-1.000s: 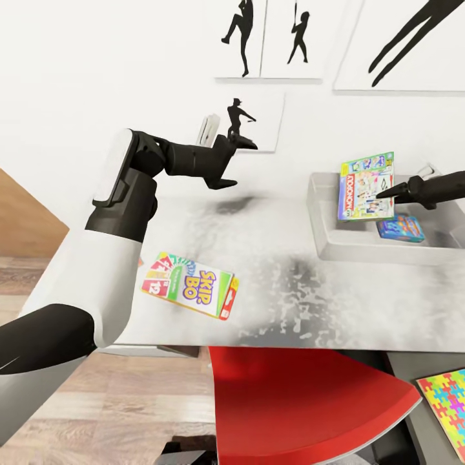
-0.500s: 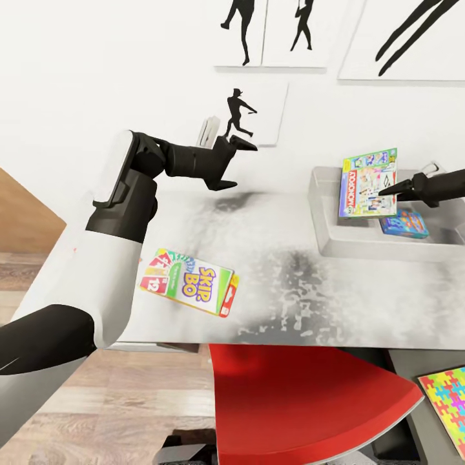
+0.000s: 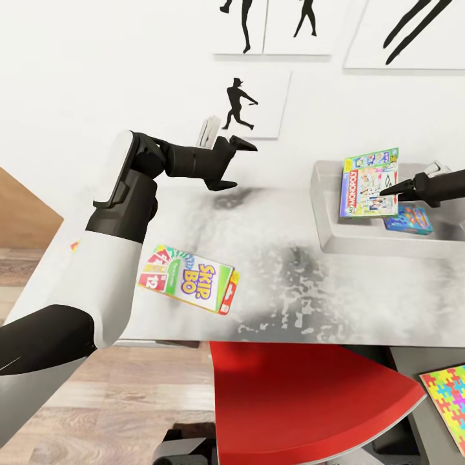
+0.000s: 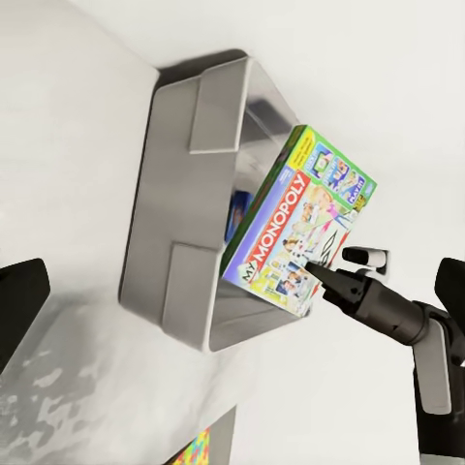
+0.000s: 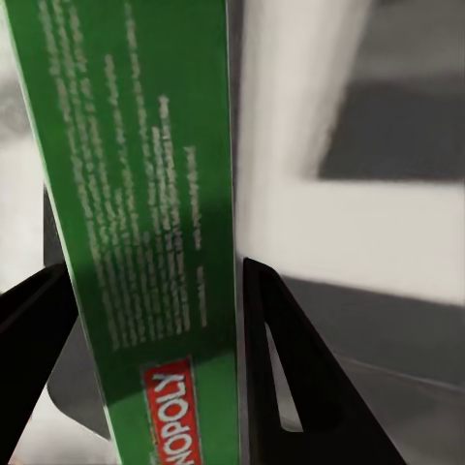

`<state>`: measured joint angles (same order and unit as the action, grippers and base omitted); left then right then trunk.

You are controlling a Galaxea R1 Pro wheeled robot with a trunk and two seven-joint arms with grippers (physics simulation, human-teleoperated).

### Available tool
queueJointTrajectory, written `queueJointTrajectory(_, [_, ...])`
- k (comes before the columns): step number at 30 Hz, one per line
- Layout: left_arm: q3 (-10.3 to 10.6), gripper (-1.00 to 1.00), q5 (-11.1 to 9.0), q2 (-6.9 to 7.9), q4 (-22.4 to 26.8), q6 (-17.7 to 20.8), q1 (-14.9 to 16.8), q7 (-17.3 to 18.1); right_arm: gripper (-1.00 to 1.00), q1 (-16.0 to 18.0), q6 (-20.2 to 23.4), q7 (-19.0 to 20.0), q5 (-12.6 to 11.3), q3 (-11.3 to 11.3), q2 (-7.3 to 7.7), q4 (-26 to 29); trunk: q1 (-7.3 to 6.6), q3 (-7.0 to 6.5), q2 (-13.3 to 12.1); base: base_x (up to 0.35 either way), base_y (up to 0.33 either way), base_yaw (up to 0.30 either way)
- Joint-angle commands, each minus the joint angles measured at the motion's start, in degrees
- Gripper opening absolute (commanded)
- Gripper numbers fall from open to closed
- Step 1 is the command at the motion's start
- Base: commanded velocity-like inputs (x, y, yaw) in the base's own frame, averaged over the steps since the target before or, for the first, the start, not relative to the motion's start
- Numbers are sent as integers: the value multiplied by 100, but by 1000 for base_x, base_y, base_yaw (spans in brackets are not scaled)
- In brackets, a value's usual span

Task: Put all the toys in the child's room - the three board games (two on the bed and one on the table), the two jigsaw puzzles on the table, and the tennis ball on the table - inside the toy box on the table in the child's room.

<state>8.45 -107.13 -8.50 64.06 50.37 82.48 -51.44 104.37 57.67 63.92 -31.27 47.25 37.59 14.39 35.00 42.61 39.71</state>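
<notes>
1. White walls with black baseball-player silhouette prints (image 3: 240, 103) back the long grey table (image 3: 290, 284) I am working over, with a red chair (image 3: 303, 400) tucked in at its near edge and wood-plank floor below.
2. On my right, the toy box (image 3: 336, 232) sits on the table top against the wall, its pale grey walls raised around a smaller blue game box (image 3: 408, 221) lying inside.
3. My right gripper (image 3: 391, 189) is pinching the green-edged Monopoly box (image 3: 368, 184), one finger on each face, as the right wrist view shows along its green edge (image 5: 145, 242).
4. That box stands nearly upright, held above the bin's interior; from the left wrist view (image 4: 300, 237) its lower edge looks close to the bin's wall, though I cannot tell whether it touches.
5. My left gripper (image 3: 229, 165) hangs above the table near the wall, fingers spread and holding nothing.
6. Nearer to me the SKIP BO box (image 3: 188, 279) lies flat on the table, well apart from the bin.
7. One jigsaw puzzle (image 3: 449, 400) lies on a lower grey surface at the right, beside the chair.
</notes>
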Motion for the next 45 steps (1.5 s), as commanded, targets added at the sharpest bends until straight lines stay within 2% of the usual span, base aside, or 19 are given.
queueJointTrajectory(1, [-3, 100, -53, -3, 2, -1, 5, -59, -100, 8, 34, 47, -19, 23, 6, 2, 1, 15, 6, 0, 0, 0])
queueJointTrajectory(33, [-2, 100, -53, -11, 10, 2, 47, -59, -100, 13, 32, 50, -19, 21, 73, 27, 1, 313, 6, 0, 0, 0])
queueJointTrajectory(45, [-2, 100, -52, -11, 10, 5, 48, -59, -100, 13, 26, 50, -22, 21, 81, 39, 1, 350, 6, 0, 0, 0])
